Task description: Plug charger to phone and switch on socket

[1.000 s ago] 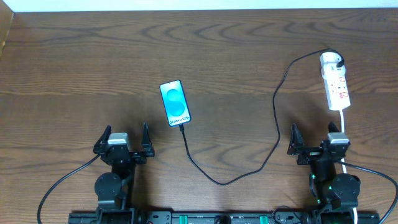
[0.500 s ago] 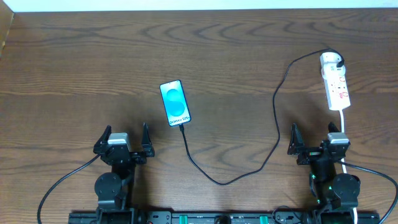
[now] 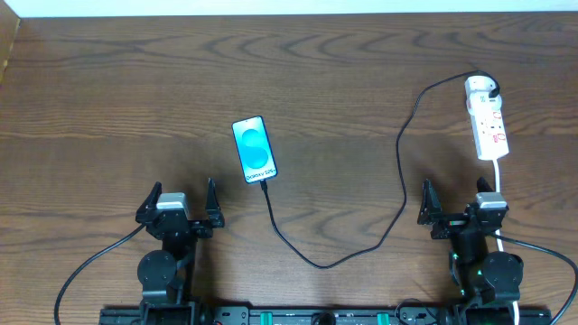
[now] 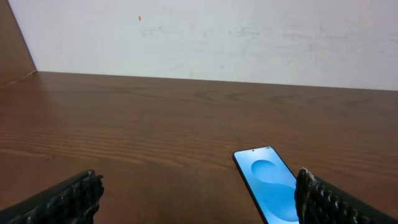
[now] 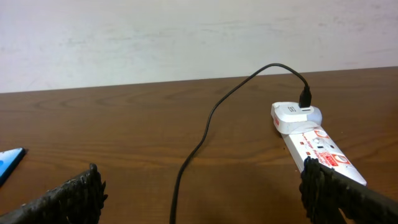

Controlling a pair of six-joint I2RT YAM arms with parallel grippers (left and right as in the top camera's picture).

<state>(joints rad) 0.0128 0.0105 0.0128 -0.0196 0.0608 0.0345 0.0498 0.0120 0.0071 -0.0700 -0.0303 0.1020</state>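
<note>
Looking down from overhead, I see the phone (image 3: 254, 149) lying flat near the middle of the surface (image 3: 108, 99), screen up and lit blue, with the charger (image 3: 397, 153) cable running from its near edge in a loop toward me and then away to the far right, where its white adapter head sits in the far end of the socket (image 3: 486, 117). The plug tip appears to sit at the phone's near edge, though I cannot tell from here whether it is fully seated. Both arms are parked at the near edge: the left gripper (image 3: 178, 200) is released with nothing between its fingers, and the right gripper (image 3: 461, 200) is likewise spread wide and empty, just near of the socket's white cord (image 3: 499, 176). The right wrist view shows the socket (image 5: 314, 140) ahead and to the right, its red-marked switches facing up. I judge the switch to be the step in hand, and the right arm is the natural one for it. To do it well I would clench the right gripper first so one firm tip presses the rocker, come down squarely over the switch beside the adapter, and push straight down so the light strip does not slide or tug the cable out of the phone.
</note>
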